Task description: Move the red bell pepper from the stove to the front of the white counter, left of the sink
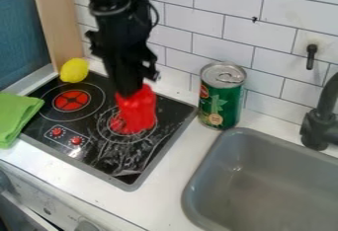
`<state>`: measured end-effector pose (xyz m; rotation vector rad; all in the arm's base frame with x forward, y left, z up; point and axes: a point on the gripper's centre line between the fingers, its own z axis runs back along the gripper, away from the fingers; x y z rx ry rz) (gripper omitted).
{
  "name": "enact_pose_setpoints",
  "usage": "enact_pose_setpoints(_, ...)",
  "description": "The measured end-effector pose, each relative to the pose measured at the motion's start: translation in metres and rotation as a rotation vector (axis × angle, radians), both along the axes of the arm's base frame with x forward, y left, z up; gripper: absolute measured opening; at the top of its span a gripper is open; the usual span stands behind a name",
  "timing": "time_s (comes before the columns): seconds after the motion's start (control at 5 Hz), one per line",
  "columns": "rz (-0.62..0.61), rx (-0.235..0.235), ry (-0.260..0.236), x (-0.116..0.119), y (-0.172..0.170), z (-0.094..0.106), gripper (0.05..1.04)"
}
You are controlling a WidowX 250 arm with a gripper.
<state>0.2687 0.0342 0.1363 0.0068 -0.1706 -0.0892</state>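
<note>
From the top edge the black gripper point(132, 88) hangs down over the right side of the black stove point(121, 168). Directly below it, and meeting its lower end, is a bright red object point(139, 111) over the right burner; whether it is held cannot be made out. A yellow lemon point(74, 70) lies at the stove's back left corner. Right of the stove, a green can point(222, 96) with a silver top stands upright by the tiled wall.
A green cloth point(17, 116) lies over the stove's left edge. At the lower right is a grey sink point(277, 163), with a black faucet point(320, 121) behind it. White tiles point(228, 3) rise along the back, and a wooden panel point(59, 18) stands at the left.
</note>
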Motion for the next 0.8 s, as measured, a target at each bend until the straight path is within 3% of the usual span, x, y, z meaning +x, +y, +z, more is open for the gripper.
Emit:
enact_pose_setpoints(0.2,-0.022,0.023,0.137,-0.031,-0.014,-0.018,0.11)
enact_pose_setpoints(0.4,-0.044,0.045,0.23,-0.053,-0.024,-0.035,0.11)
enact_pose_setpoints(0.8,-0.132,-0.032,0.207,-0.051,-0.042,-0.047,0.11)
